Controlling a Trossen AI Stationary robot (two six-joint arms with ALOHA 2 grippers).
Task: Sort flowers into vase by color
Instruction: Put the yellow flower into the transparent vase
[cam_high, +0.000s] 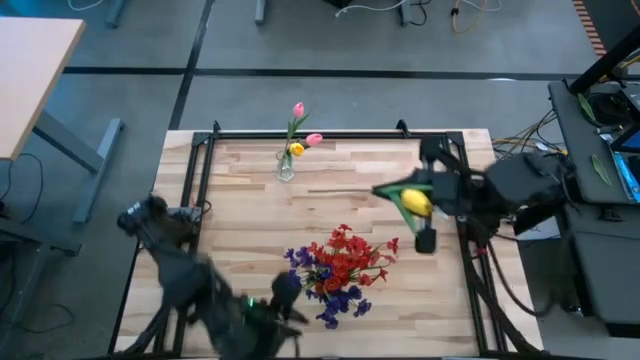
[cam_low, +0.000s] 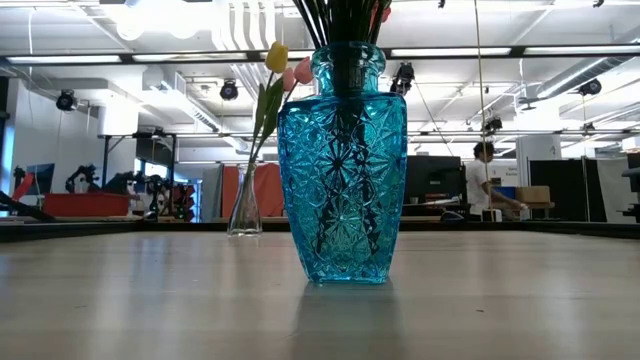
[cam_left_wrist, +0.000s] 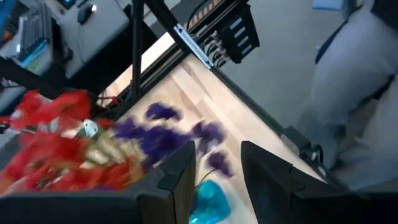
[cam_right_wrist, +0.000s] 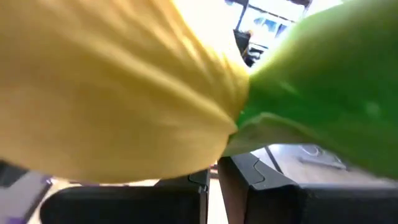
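Yellow petals are filling the right wrist view: a yellow tulip (cam_right_wrist: 118, 87) is sitting right up against that camera, with its green leaf (cam_right_wrist: 323, 81) beside it. The right gripper (cam_high: 425, 215) is pinching this tulip, fingers pressed together on it, and holding it up over the right side of the table (cam_high: 250, 215).

Near the far edge, a small clear vase (cam_high: 286, 166) is already holding two pink tulips (cam_high: 314, 140) and one yellow one (cam_high: 296, 149). In the low view, a big blue vase (cam_low: 343, 160) is standing close to the camera, with dark stems going into its neck. From above, red flowers (cam_high: 345, 258) and purple flowers (cam_high: 340, 300) are bunching together at that spot.

The left gripper (cam_left_wrist: 214, 171) is hanging over the purple flowers near the front edge. Its fingers are standing a little apart and are holding nothing that I can see.

So most flowers are looking sorted. I think the held yellow tulip is still needing to go into the clear vase.
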